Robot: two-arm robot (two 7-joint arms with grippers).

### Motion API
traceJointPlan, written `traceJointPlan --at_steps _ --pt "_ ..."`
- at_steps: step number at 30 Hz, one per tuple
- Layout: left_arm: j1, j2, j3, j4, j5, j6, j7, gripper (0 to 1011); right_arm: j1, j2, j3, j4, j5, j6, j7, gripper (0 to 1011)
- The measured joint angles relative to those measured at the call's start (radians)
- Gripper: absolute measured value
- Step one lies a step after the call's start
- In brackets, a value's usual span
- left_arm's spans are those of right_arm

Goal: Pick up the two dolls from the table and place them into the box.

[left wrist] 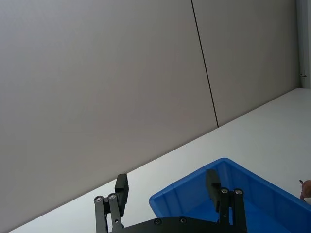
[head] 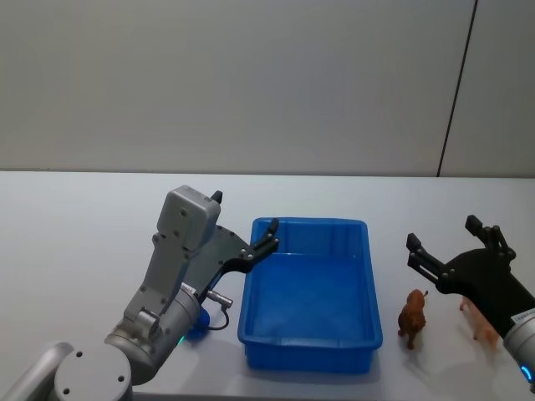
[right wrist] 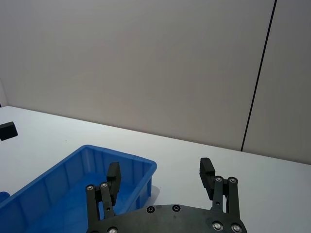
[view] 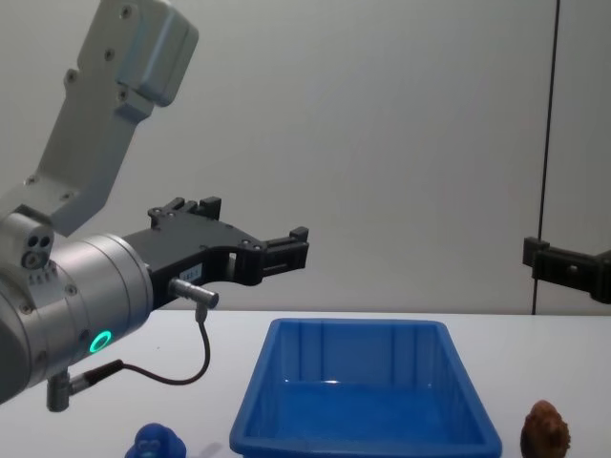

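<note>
The blue box (head: pixel 309 355) stands in the middle of the white table, with nothing in it. To its right stands a brown doll (head: pixel 412 316), and a pale pink doll (head: pixel 481 322) is just beyond that. A blue doll (head: pixel 194 322) sits left of the box, partly hidden by my left arm. My left gripper (head: pixel 243 214) hangs open above the box's left rim, holding nothing. My right gripper (head: pixel 443 234) is open in the air just behind the brown and pink dolls. The chest view shows the box (view: pixel 363 447), the brown doll (view: pixel 545 429) and the blue doll (view: pixel 158 442).
The table's far edge meets a plain grey wall with a dark vertical seam (head: pixel 456 92). A cable (view: pixel 181 367) loops below my left wrist. Bare table (head: pixel 75 234) lies left of and behind the box.
</note>
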Motion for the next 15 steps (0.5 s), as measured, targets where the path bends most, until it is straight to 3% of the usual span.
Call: traceJointPlan --at_steps 15 --pt "0.0 0.0 0.0 0.0 0.0 0.0 0.0 1001 0.0 0.0 0.0 0.0 0.0 0.0 0.0 1001"
